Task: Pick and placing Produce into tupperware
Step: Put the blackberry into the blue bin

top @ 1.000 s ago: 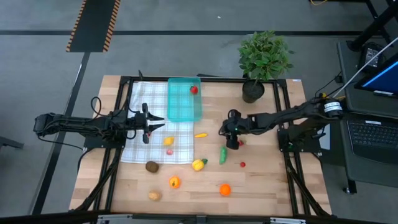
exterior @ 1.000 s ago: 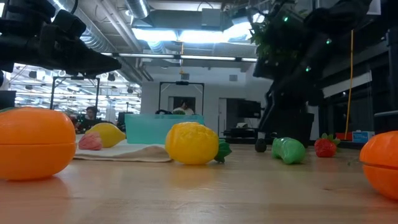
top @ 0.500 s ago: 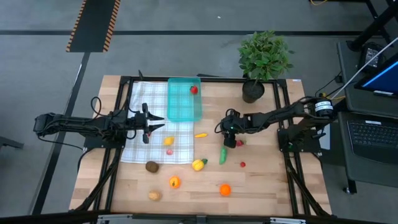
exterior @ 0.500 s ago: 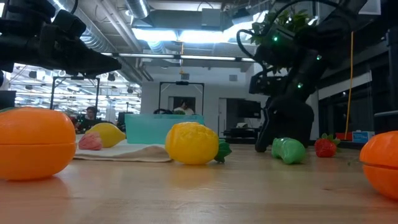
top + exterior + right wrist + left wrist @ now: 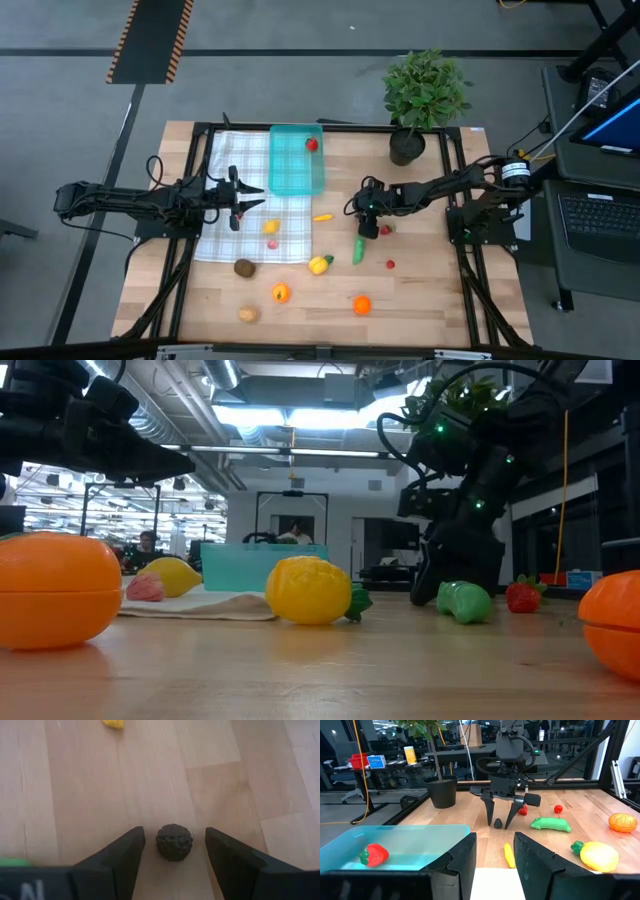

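Even, bright overhead light with soft shadows; ceiling lights point(image 5: 290, 415) glare, and the nearest orange piece point(image 5: 58, 590) looms soft-edged.

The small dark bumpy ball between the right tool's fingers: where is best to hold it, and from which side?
Grip the dark bumpy ball across its widest middle, coming straight down from above. It is round and lies free on the bare table, and the open right tool already straddles it.

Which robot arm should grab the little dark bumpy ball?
The right one. The right gripper already has its open jaws on either side of the dark ball. The left gripper waits far off, over the checked cloth.
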